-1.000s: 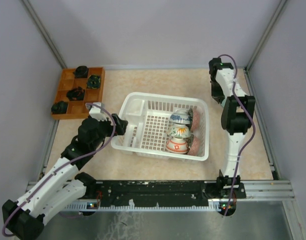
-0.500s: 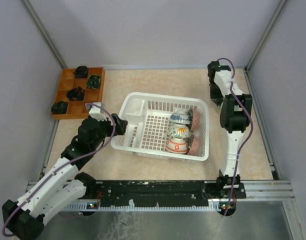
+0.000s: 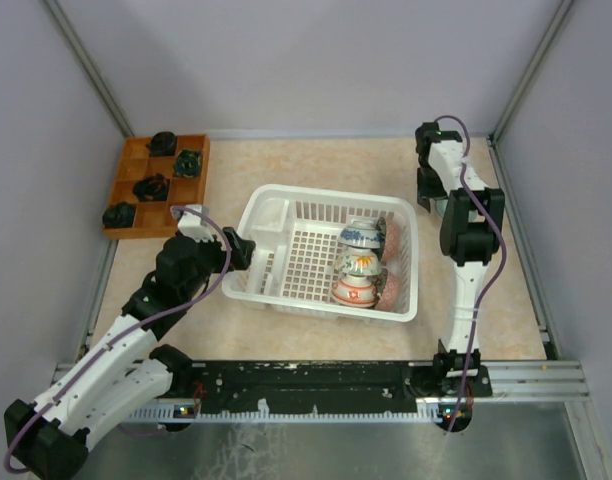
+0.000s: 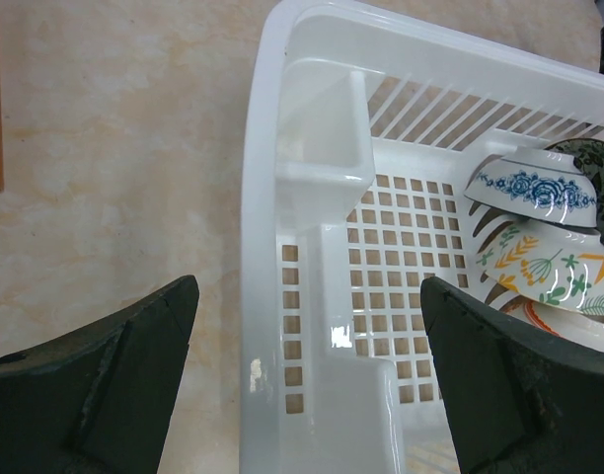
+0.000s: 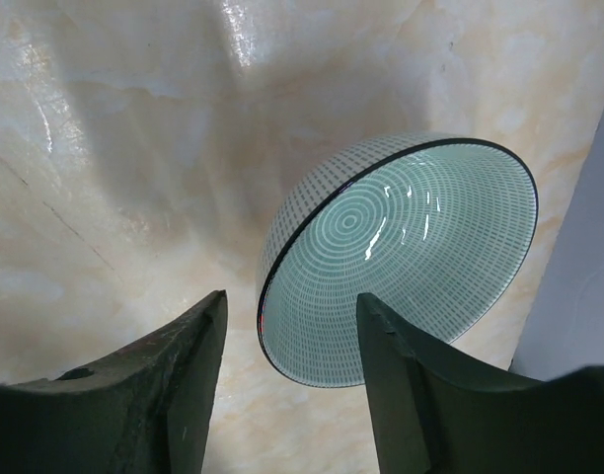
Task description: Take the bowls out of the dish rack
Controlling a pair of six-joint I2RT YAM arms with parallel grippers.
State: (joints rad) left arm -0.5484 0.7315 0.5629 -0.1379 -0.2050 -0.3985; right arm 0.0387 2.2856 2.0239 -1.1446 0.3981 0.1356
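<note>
The white dish rack (image 3: 286, 250) sits mid-table, and several bowls stand on edge along its right side: a blue-and-white one (image 3: 359, 236), one with orange marks (image 3: 355, 264) and a pinkish one (image 3: 390, 238). In the left wrist view the blue-and-white bowl (image 4: 529, 188) leans over the orange-marked bowl (image 4: 544, 267). My left gripper (image 4: 307, 291) is open, straddling the dish rack's left wall (image 4: 272, 296). A pale green ringed bowl (image 5: 401, 257) rests on the table at the far right. My right gripper (image 5: 292, 301) stands open with that bowl's near rim between its fingers.
A brown wooden tray (image 3: 136, 200) holding dark lumps (image 3: 189, 161) stands at the back left. The enclosure's right wall (image 5: 578, 296) runs close beside the green bowl. The right arm (image 3: 464, 235) reaches along the table's right side.
My right gripper's jaws have gone from shut to open, letting go of the green bowl's rim. The left arm and the rack have not moved.
</note>
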